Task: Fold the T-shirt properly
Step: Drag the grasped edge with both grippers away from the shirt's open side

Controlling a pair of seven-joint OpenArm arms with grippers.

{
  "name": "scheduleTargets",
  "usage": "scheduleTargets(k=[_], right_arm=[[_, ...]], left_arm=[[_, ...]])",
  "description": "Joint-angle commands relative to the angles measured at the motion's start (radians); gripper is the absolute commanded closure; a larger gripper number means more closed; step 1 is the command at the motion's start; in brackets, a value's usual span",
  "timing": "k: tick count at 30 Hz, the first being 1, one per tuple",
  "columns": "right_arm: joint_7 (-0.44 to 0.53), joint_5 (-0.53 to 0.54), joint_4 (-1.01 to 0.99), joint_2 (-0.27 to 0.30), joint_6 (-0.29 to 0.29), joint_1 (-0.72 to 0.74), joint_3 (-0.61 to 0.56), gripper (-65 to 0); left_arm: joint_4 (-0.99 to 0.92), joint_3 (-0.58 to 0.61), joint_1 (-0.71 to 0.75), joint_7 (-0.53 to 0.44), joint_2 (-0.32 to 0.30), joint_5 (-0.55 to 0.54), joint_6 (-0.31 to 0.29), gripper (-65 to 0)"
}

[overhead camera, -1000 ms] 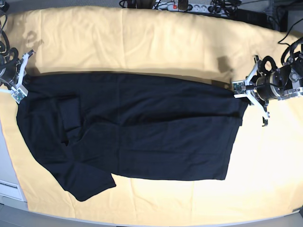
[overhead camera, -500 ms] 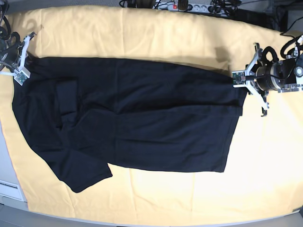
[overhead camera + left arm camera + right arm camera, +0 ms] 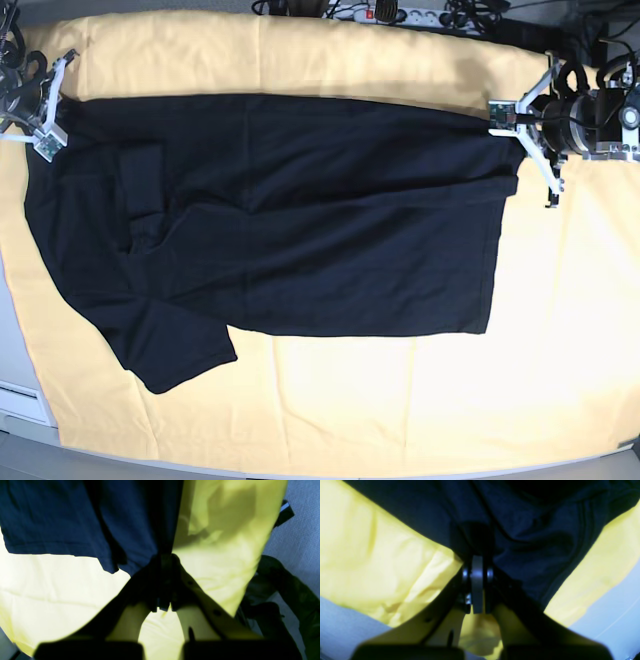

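Observation:
The black T-shirt (image 3: 290, 220) lies spread lengthwise across the pale yellow cloth (image 3: 400, 400), a sleeve sticking out at the lower left. My left gripper (image 3: 505, 125) is at the base view's right, shut on the T-shirt's far corner by the hem. In the left wrist view the left gripper (image 3: 165, 560) pinches the dark fabric (image 3: 75, 517). My right gripper (image 3: 55, 120) is at the base view's left, shut on the T-shirt's shoulder edge. The right wrist view shows the right gripper (image 3: 477, 562) with its jaws together on the fabric (image 3: 532, 542).
A power strip and cables (image 3: 400, 15) lie beyond the cloth's far edge. The grey table edge (image 3: 20, 450) shows at the lower left. Bare yellow cloth stretches in front of the T-shirt and to the right.
Both grippers have moved toward the far side of the table, pulling the T-shirt's upper edge with them. The whole T-shirt has slid farther up the cloth.

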Motion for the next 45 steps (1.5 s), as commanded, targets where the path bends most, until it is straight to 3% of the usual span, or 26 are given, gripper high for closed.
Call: scheduleTargets(k=[1,7,20,27,33,40,42,45], right_arm=[[-0.005,-0.008,0.014,0.024,-0.001,-0.013,0.014,0.0],[-0.007,-0.106,0.014,0.024,-0.055,-0.09,0.014,0.0],[-0.009,-0.11,0.026,0.024,-0.105,-0.208,0.06,0.0],[-0.023,-0.103,0.045,0.024,-0.106,-0.226,0.061,0.0],[-0.023,-0.103,0.045,0.024,-0.106,-0.226,0.061,0.0],[-0.023,-0.103,0.045,0.024,-0.106,-0.226,0.061,0.0],[-0.024,-0.103,0.045,0.024,-0.106,-0.227,0.061,-7.6],[-0.04,-0.106,0.045,0.024,-0.106,-0.226,0.061,-20.6]], left_arm=[[0.012,-0.013,-0.008,0.007,-0.026,-0.003,-0.01,0.0],[0.013,-0.013,-0.008,0.06,-0.026,-0.133,-0.035,0.0],[0.035,-0.013,-0.008,0.207,-0.026,-0.342,-0.035,0.0],[0.035,-0.013,-0.008,0.216,-0.026,-0.351,-0.035,0.0],[0.035,-0.013,-0.008,0.285,-0.025,-0.461,-0.035,0.0],[0.034,-0.013,-0.008,0.302,-0.026,-0.448,-0.035,0.0],[0.034,-0.013,-0.008,0.329,-0.026,-0.455,-0.035,-1.7],[0.034,-0.013,-0.008,0.344,-0.026,-0.455,-0.035,-19.6]])
